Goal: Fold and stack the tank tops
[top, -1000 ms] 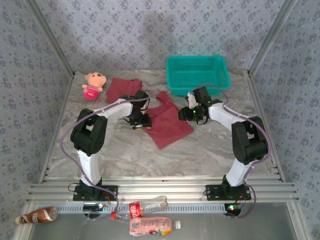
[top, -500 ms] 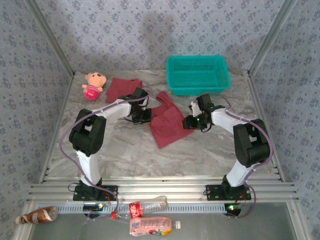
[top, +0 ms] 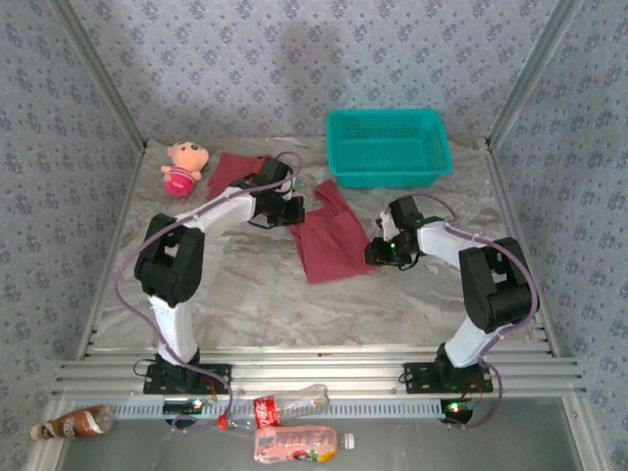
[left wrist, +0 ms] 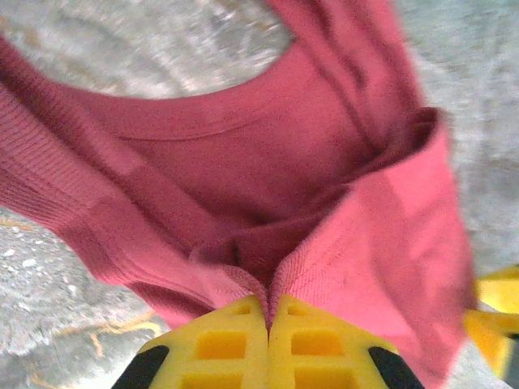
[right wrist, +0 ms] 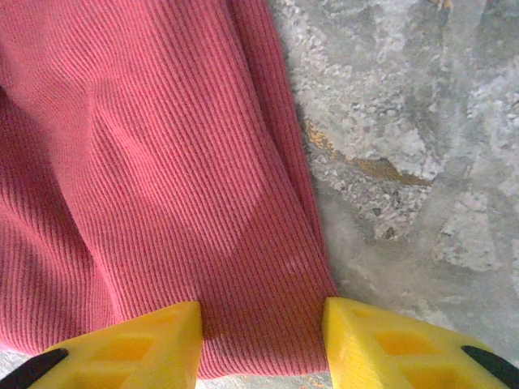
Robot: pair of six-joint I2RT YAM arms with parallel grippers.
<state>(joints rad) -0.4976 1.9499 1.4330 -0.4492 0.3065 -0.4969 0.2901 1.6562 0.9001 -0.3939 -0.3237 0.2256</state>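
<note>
A maroon tank top [top: 329, 240] lies rumpled in the middle of the marble table. My left gripper [top: 289, 209] is at its far left corner. In the left wrist view the yellow jaws [left wrist: 268, 304] are shut on a fold of that tank top [left wrist: 243, 162], pinched between the tips. My right gripper [top: 379, 251] is low at the cloth's near right edge. Its jaws [right wrist: 261, 324] are open, with the ribbed hem corner of the tank top [right wrist: 162, 178] lying between the fingers. A second tank top [top: 234, 173] lies flat at the back left, partly behind the left arm.
A teal mesh basket [top: 389, 147] stands at the back right, just beyond the gripped tank top. A pink plush doll [top: 183, 167] sits at the back left beside the second tank top. Bare marble [right wrist: 405, 146] lies to the right of the hem.
The left gripper has shut on the tank top and carried its corner toward the back. The cloth has bunched narrower. The right gripper has moved nearer and to the right, down onto the hem.
</note>
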